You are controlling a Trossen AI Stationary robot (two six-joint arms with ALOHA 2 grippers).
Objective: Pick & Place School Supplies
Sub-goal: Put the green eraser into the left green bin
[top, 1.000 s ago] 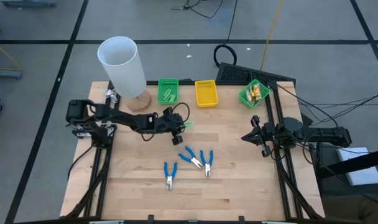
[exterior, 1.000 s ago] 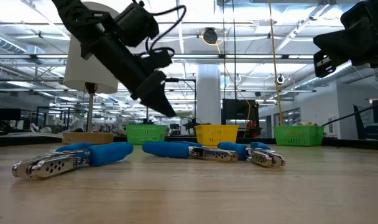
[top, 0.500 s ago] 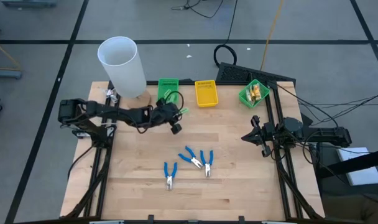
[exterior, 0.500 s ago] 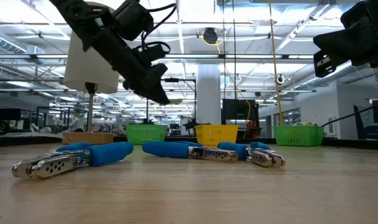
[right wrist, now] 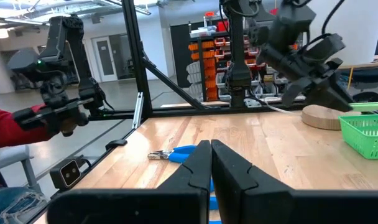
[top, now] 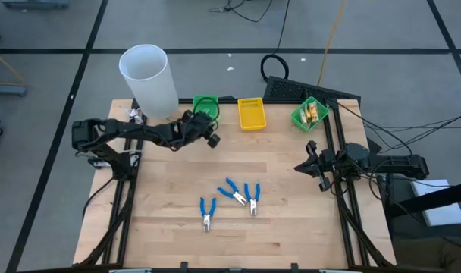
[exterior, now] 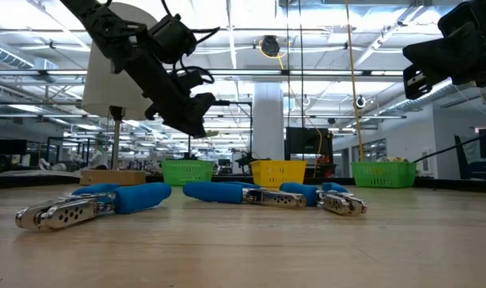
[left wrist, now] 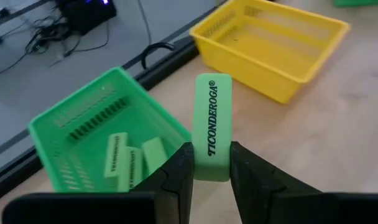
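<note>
The left gripper (left wrist: 211,168) is clenched on a light-green rectangular eraser (left wrist: 212,127) printed TICONDEROGA, held upright between the fingers. Since the earlier frames it has travelled from the table's centre toward the upper left of the high view and now hangs beside the green slotted plastic bin (top: 205,102), which holds more green erasers (left wrist: 128,158). Three blue-handled metal pliers (top: 232,196) remain unmoved at mid-table. The right gripper (top: 310,165), unchanged at the right edge, has its fingers pressed together, empty.

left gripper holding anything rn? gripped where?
Yes: the left gripper pinches a light-green rectangular Ticonderoga eraser at its lower end, above the green slotted plastic bin. The right gripper holds nothing.
</note>
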